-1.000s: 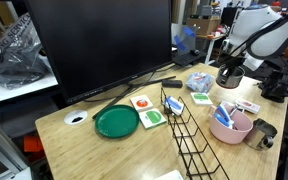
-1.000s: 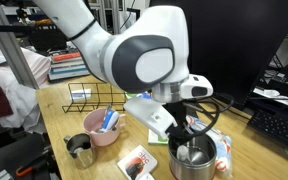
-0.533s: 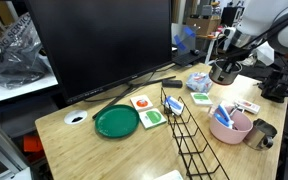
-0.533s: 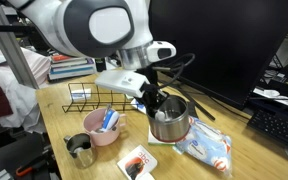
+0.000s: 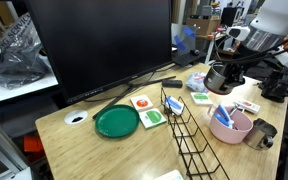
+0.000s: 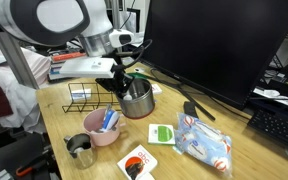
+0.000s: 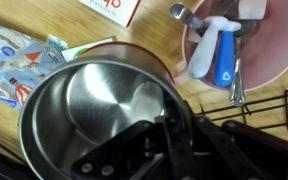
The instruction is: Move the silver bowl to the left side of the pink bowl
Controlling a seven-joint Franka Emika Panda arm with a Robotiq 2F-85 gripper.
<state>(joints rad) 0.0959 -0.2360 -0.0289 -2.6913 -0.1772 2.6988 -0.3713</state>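
My gripper (image 6: 123, 83) is shut on the rim of the silver bowl (image 6: 137, 99) and holds it in the air above the table; it also shows in an exterior view (image 5: 217, 76). In the wrist view the silver bowl (image 7: 84, 105) fills the lower left, with the gripper (image 7: 169, 135) clamped on its rim. The pink bowl (image 6: 102, 130) stands on the table below, holding utensils with blue and white handles and other small items; it shows too in an exterior view (image 5: 231, 126) and in the wrist view (image 7: 274, 60).
A black wire rack (image 5: 189, 135) lies beside the pink bowl. A small metal cup (image 6: 80, 150) stands near the table edge. A green plate (image 5: 116, 121), cards (image 5: 146, 108), a plastic packet (image 6: 206, 143) and a large monitor (image 5: 99, 45) are on the table.
The gripper has carried the silver bowl up and across the table, from near the packet toward the wire rack and beyond the pink bowl.
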